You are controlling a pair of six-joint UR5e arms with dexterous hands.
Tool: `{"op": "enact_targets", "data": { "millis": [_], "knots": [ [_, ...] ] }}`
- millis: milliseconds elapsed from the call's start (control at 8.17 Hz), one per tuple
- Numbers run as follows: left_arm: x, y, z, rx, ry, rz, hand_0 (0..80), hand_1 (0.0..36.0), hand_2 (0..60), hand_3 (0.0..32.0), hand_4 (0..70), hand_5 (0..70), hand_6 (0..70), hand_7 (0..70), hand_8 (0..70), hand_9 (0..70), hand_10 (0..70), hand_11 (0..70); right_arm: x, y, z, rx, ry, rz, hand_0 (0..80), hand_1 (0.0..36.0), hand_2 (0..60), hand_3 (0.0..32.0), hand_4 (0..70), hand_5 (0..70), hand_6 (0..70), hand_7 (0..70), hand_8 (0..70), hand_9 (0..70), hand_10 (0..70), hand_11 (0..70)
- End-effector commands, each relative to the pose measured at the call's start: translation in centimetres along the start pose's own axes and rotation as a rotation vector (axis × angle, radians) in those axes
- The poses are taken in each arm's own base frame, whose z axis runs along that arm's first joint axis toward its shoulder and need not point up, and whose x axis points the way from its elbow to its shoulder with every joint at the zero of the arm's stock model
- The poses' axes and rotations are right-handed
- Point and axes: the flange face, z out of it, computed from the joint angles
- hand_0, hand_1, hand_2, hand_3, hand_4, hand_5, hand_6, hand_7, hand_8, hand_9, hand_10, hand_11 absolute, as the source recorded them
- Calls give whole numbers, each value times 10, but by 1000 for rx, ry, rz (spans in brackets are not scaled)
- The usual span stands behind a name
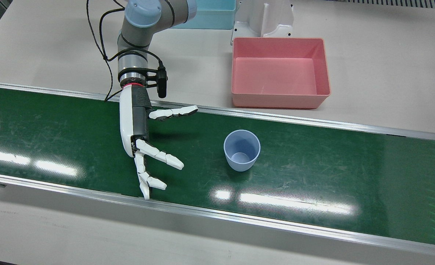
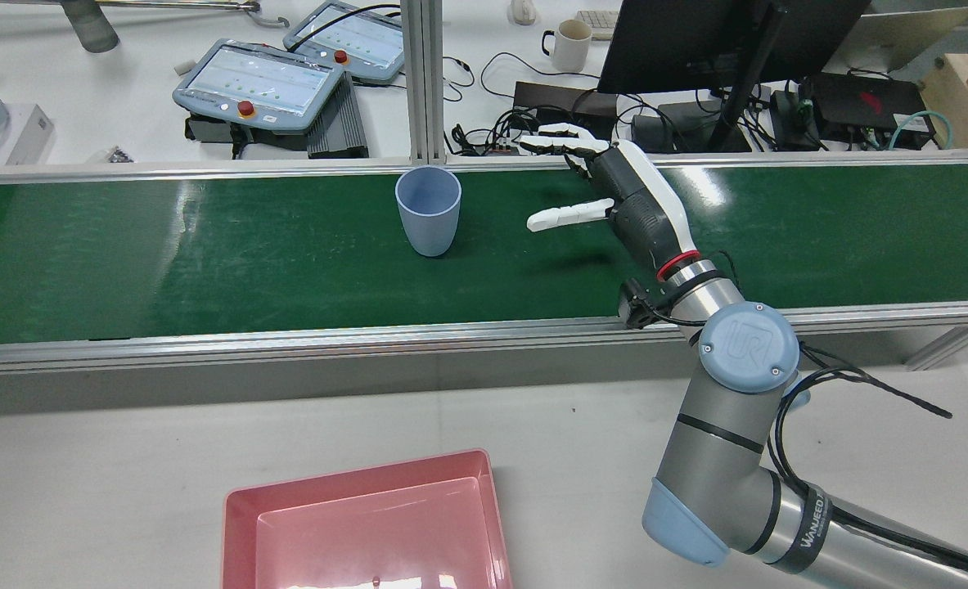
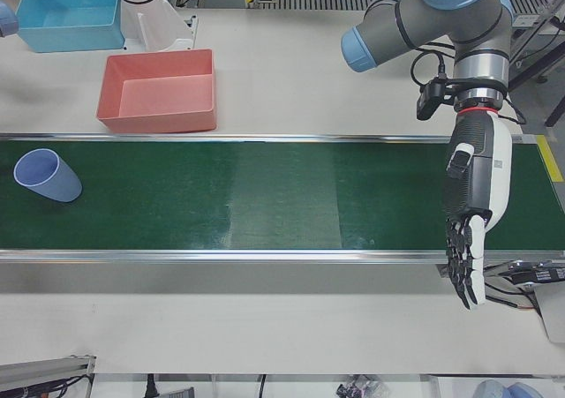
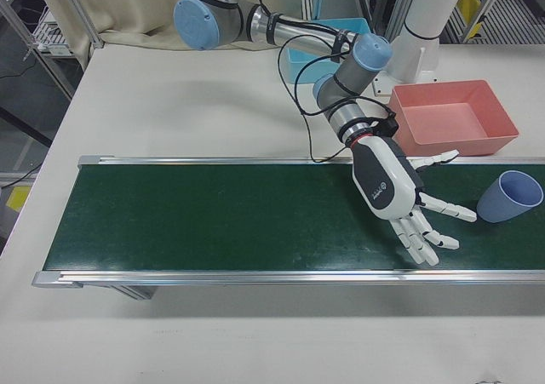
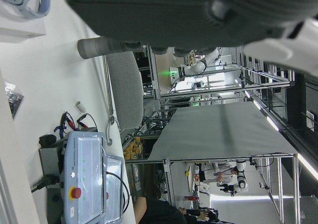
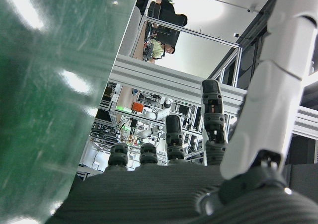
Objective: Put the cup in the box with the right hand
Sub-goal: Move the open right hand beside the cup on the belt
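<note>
With the right hand (image 1: 143, 140) spread and empty, fingers (image 1: 173, 112) apart, beside the upright blue cup (image 1: 241, 149) on the green belt (image 1: 55, 125), you should slide in level so they straddle its wall before closing, then carry it to the pink box (image 1: 280, 71).
</note>
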Motion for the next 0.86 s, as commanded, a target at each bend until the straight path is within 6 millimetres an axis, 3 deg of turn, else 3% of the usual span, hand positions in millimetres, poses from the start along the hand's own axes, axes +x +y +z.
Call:
{"op": "enact_targets", "data": {
  "millis": [0,245,735],
  "knots": [
    [0,0,0,0,-1,0,0,0,0,0,0,0,0,0,0,0,0,0,2,0,-2,13,14,-37,528,130,11,0,284,53,69,321,33,97,52,92],
    [0,0,0,-1,1,0,0,0,0,0,0,0,0,0,0,0,0,0,1,-1,-4,26,21,-52,534,136,7,26,262,54,62,303,23,84,40,76],
    [0,0,0,0,-1,0,0,0,0,0,0,0,0,0,0,0,0,0,-1,2,-2,33,21,-56,534,146,24,26,231,55,62,303,16,76,37,71]
  ]
}}
